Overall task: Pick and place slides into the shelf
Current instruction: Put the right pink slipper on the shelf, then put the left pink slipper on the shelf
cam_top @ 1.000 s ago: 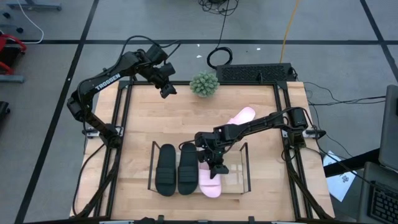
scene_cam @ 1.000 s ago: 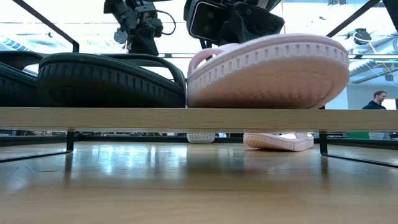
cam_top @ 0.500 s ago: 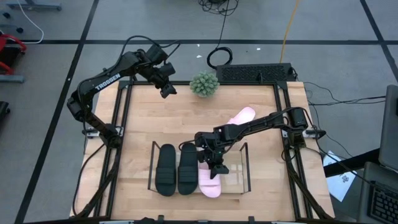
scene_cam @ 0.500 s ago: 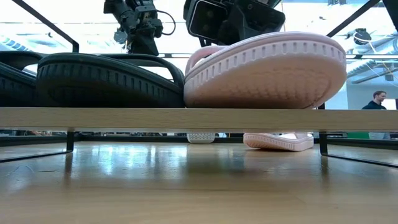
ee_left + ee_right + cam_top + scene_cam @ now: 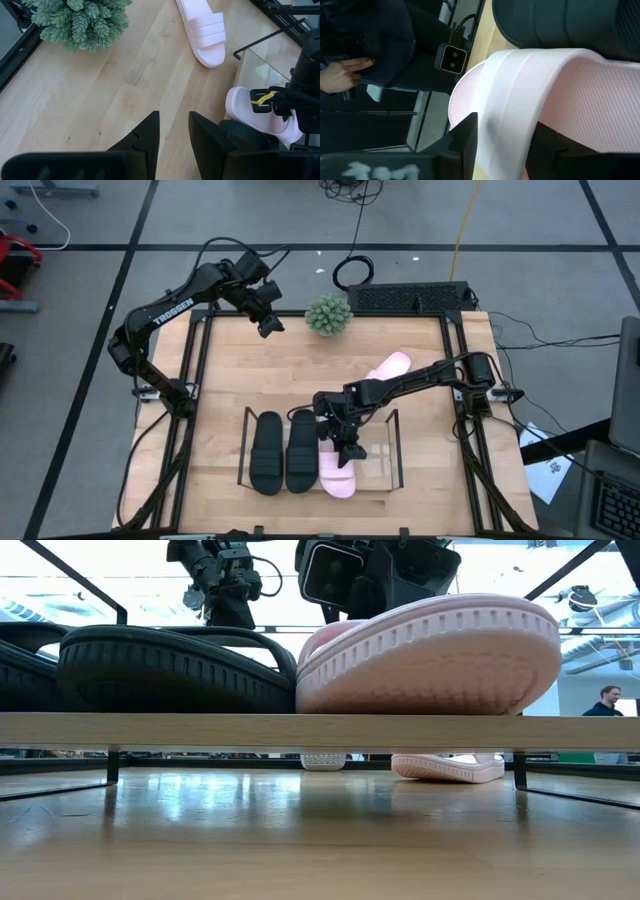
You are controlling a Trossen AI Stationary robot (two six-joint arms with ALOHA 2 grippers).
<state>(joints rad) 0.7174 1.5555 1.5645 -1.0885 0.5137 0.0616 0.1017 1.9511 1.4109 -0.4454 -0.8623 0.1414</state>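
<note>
Right gripper straddled the shelved pink slide, fingers apart.
Last slide lay behind it, nearer the right arm; left gripper: can't tell.

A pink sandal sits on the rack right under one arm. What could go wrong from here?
The right gripper is right at the strap of the pink slide on the shelf; pulling away could snag the strap and drag the slide askew. That slide lies close beside a black slide, which might get nudged. The left gripper waits far off.

Right gripper low, fingers parted.
</note>
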